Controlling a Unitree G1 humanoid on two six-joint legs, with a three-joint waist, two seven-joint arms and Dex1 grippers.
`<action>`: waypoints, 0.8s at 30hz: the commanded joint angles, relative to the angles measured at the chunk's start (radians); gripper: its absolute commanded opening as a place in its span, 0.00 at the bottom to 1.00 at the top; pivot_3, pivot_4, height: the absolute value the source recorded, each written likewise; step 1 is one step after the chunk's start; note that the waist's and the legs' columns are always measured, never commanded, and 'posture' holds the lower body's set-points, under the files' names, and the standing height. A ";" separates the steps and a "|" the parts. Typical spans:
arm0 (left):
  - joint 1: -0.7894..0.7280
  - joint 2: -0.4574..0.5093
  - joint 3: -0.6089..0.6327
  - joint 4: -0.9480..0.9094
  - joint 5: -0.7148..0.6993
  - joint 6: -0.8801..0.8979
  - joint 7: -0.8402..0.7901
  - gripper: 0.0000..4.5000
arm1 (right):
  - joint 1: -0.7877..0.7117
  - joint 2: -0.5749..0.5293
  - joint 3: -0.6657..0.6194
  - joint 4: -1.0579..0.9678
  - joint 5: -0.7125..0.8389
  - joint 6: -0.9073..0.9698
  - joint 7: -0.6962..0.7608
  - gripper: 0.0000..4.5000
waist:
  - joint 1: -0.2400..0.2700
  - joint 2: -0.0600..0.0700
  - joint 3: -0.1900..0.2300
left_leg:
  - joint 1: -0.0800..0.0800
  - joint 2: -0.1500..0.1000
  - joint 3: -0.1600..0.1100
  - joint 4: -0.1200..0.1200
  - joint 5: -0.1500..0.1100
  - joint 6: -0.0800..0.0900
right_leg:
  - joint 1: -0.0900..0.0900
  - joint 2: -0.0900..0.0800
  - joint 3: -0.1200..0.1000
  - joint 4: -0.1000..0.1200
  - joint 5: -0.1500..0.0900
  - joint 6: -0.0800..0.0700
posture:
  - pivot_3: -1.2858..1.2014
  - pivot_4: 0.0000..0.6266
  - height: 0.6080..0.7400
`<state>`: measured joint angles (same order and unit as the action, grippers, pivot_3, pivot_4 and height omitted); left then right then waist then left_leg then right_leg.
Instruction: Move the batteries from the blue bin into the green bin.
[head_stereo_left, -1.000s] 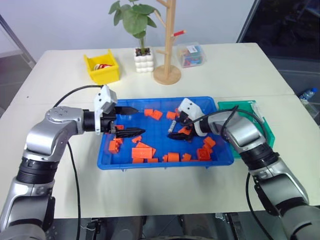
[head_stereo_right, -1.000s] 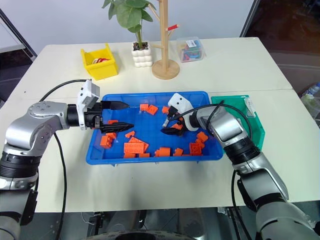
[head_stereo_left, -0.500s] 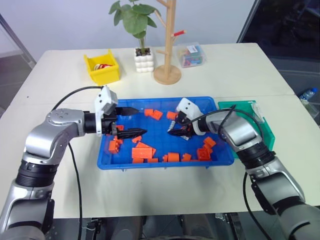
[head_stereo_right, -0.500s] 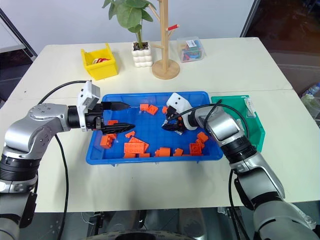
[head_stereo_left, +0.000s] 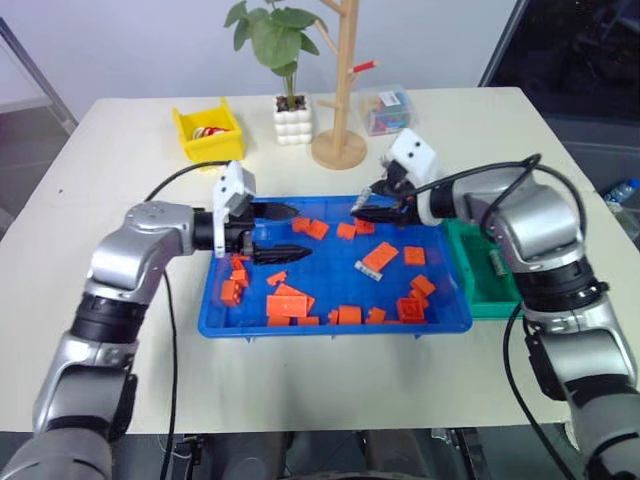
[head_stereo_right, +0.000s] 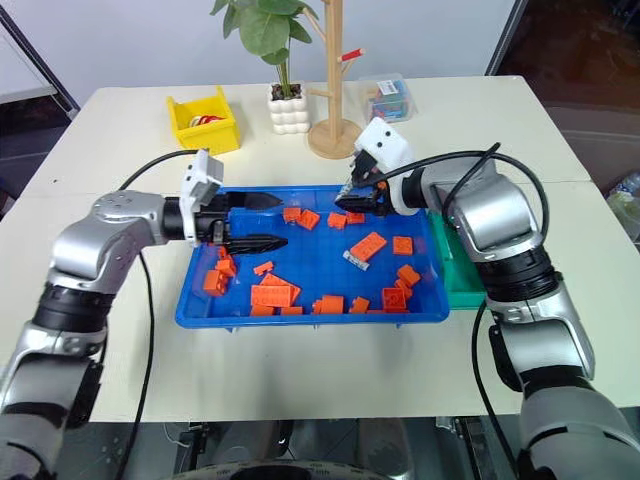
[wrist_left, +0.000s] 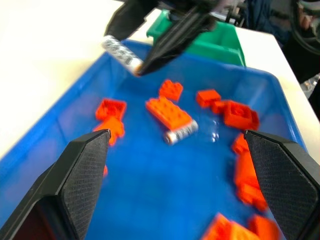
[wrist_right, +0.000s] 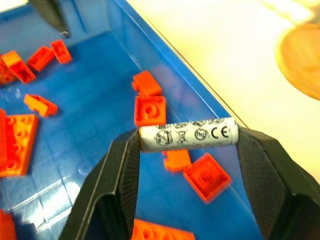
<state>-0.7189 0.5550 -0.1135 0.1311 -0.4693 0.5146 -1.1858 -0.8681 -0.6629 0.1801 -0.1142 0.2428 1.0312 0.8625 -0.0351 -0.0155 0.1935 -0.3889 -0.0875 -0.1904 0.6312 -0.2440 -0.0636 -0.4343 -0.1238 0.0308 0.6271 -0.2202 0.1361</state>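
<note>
The right gripper (wrist_right: 187, 140) is clenched end to end on one battery (wrist_right: 187, 135), the silver cylinder spanning crosswise between its two black fingers (wrist_right: 117, 175), lifted clear above the far rim of the blue bin (head_stereo_right: 300, 318) near the centre of the head view. The left gripper (head_stereo_left: 278, 232) hangs with its jaws spread and nothing between them, over the left part of the same tray. From its wrist camera a second battery (wrist_left: 181, 133) lies on the blue floor, touching the end of a long orange brick (wrist_left: 167, 112), amid the other scattered orange bricks (head_stereo_left: 288, 303). The green bin (head_stereo_left: 478, 270) sits just beside the tray's right edge, partly hidden behind the right forearm. The step in hand looks to be the carry — a pick made, the drop not yet done. The next move calls for swinging the held battery rightward over the tray wall until it hangs above the green bin's open mouth, then spreading the fingers; the remaining battery would need a fresh pick — without dragging its brick along.
</note>
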 joint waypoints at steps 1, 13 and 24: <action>-0.060 -0.041 -0.011 0.068 0.024 -0.070 -0.029 1.00 | 0.027 -0.086 -0.110 -0.120 0.032 0.076 -0.021 0.50 | 0.003 0.000 0.000 | 0.000 0.000 0.000 0.000 0.000 0.000 | 0.000 0.000 0.000 0.000 0.000 0.000 | 0.52 0.24 1.00; -0.188 -0.140 -0.038 0.260 0.080 -0.165 -0.127 1.00 | 0.364 -0.295 -0.427 -0.356 0.117 0.264 -0.088 0.50 | 0.011 0.000 0.000 | 0.000 0.000 0.002 0.001 0.000 0.001 | 0.000 0.000 0.000 -0.001 0.000 0.000 | 0.52 0.24 1.00; -0.223 -0.134 -0.033 0.259 0.089 -0.163 -0.176 1.00 | 0.573 -0.308 -0.506 -0.357 0.120 0.198 -0.152 0.94 | 0.018 0.000 0.000 | 0.000 0.000 0.003 0.001 0.000 0.001 | 0.000 -0.001 0.000 -0.001 0.000 0.001 | 0.52 0.24 1.00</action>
<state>-0.9191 0.4101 -0.1648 0.4188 -0.3804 0.3616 -1.3529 -0.2960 -0.9595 -0.2976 -0.4608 0.3678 1.2585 0.7211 -0.0171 -0.0155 0.1935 -0.3892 -0.0872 -0.1876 0.6323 -0.2443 -0.0629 -0.4341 -0.1244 0.0308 0.6264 -0.2201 0.1366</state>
